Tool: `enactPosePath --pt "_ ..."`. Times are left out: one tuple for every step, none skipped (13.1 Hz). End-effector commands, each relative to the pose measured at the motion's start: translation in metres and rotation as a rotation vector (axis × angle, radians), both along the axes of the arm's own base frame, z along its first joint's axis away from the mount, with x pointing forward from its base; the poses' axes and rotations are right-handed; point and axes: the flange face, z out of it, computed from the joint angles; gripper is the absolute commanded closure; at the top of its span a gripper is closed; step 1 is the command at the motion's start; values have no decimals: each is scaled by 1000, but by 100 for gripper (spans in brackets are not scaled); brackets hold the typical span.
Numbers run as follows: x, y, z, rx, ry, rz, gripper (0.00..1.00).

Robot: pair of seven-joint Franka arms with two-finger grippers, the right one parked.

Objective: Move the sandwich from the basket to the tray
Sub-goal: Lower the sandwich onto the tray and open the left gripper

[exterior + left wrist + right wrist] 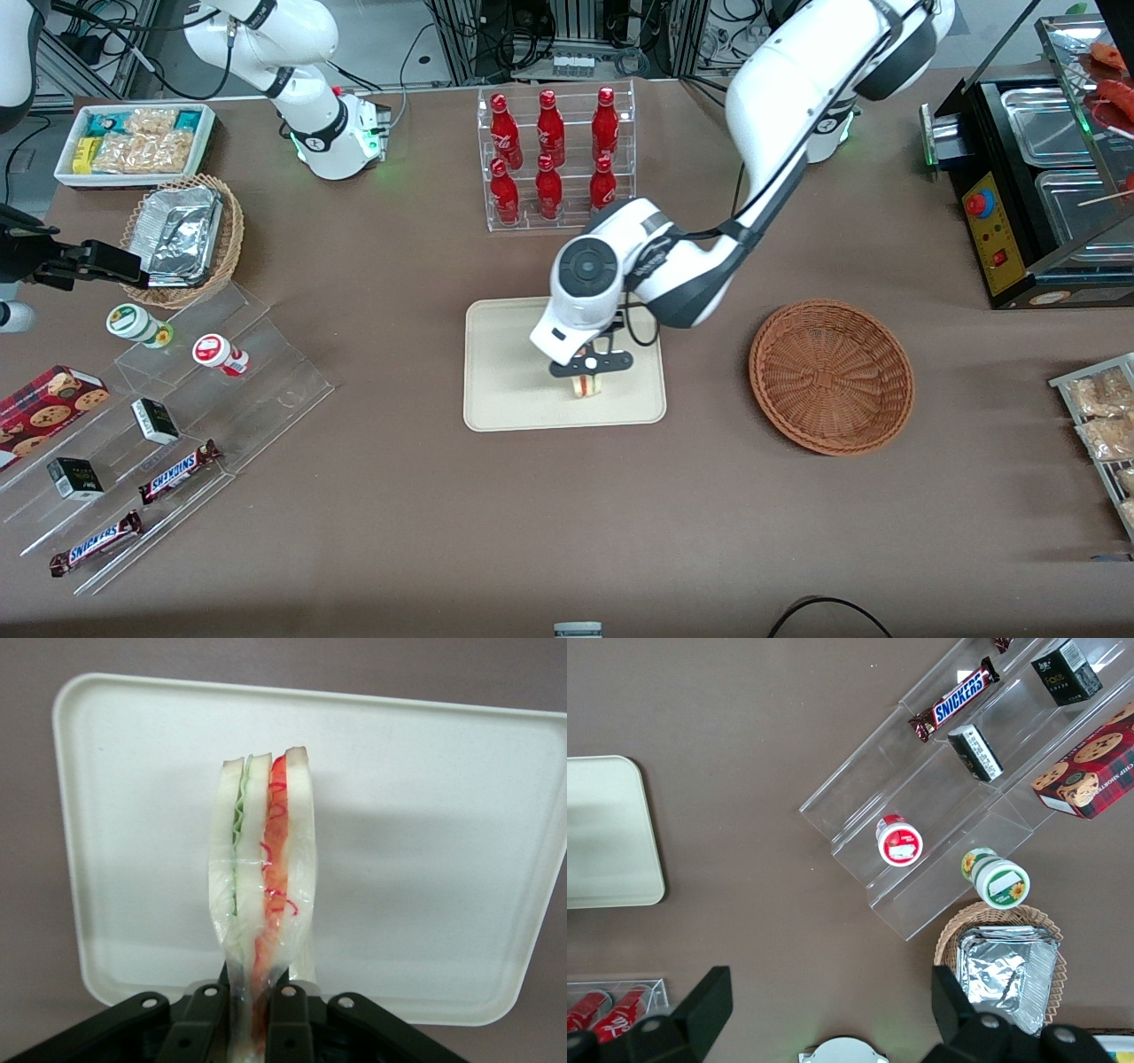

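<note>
Left wrist view: the sandwich [263,877] stands on edge over the tray [425,842] — long axis pointing straight away from the gripper [251,1014], whose fingers [205,1014] pinch its near end.

Working left arm: glossy white moulded shell segments with dark grey to black bands at the joints. One rounded joint cap carries a black circular disc with concentric rings; small dark lettering runs along the adjacent casing. A thin black cable loops from the wrist area. The gripper [586,376] is black, on a flat black crossbar showing small pale fasteners. Fingers [200,1026] are matt black plastic with round screw holes at the knuckles.
</note>
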Motion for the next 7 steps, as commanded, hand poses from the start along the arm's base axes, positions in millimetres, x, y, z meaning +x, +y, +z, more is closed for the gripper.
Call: enactPosePath --pt "-1 -18 -5 13 -18 11 100" --pt "-2 -22 -12 15 -11 8 100" --pt "-4 -25 -13 15 -9 5 100" --pt "-5 -25 -19 21 0 4 100" --pt "-5 -25 -20 22 1 2 100" --pt "-5 -25 -21 26 5 0 100" --pt "-6 -24 -25 38 17 -1 100"
